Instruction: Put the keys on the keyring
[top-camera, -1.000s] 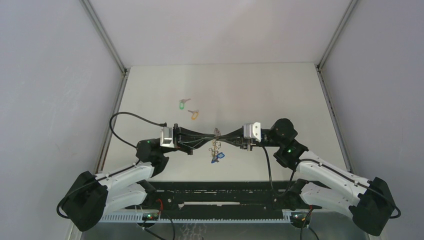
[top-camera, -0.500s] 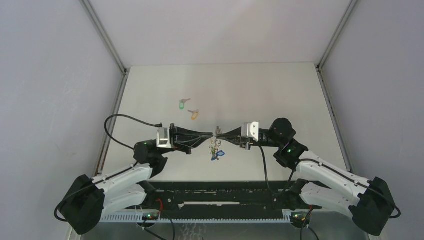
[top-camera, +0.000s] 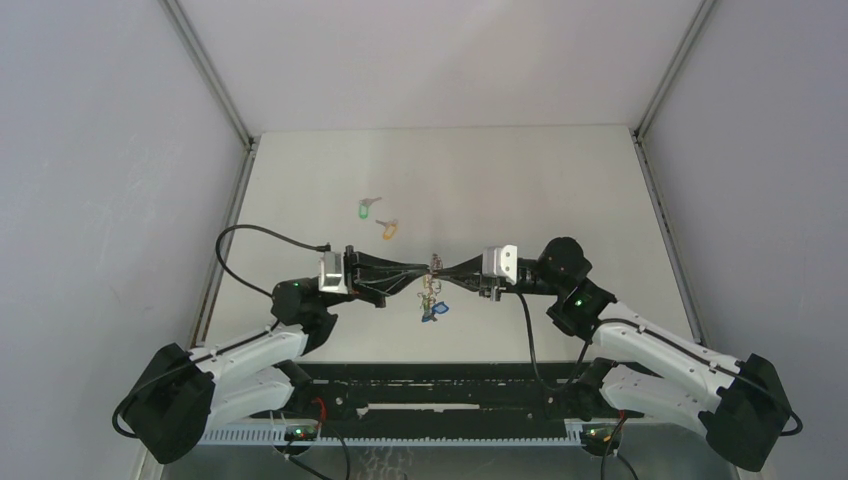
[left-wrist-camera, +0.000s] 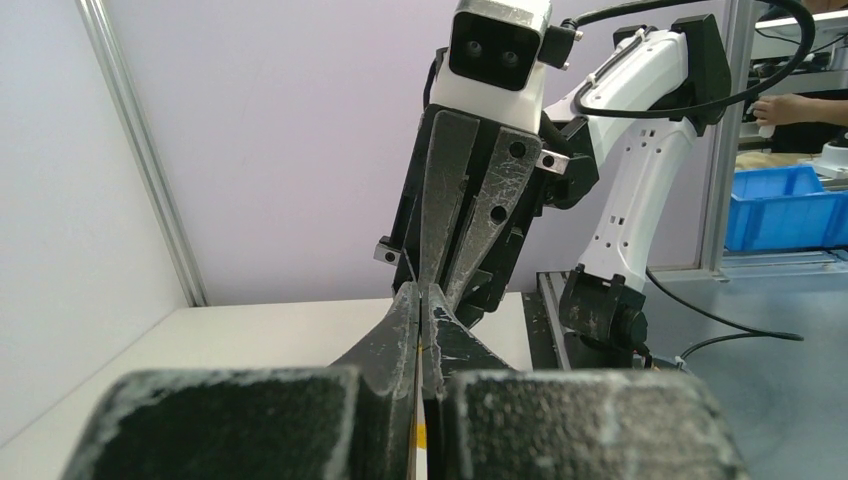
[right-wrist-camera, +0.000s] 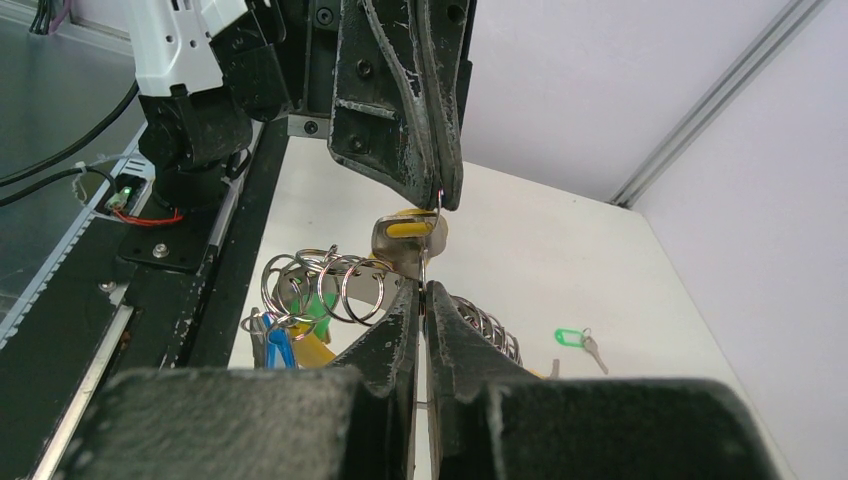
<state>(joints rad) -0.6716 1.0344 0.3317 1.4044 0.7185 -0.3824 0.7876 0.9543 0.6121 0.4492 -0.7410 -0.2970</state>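
A white table (top-camera: 520, 180) between lilac walls (top-camera: 100, 200) bears a green-tagged key (top-camera: 366, 209).

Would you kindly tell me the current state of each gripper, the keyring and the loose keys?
left gripper: shut on keyring.
right gripper: shut on keyring.
keyring: lifted, dangling between both grippers.
green key: lying loose on table.
orange key: lying loose on table.

Inspector: Your white table (top-camera: 500, 180) sits between pale walls (top-camera: 100, 150), with aluminium posts (top-camera: 205, 70) at the far corners.
Operator: Anything outside?
Inspector: On your left wrist view, a blue crate (left-wrist-camera: 785, 205) stands beyond the enclosure.
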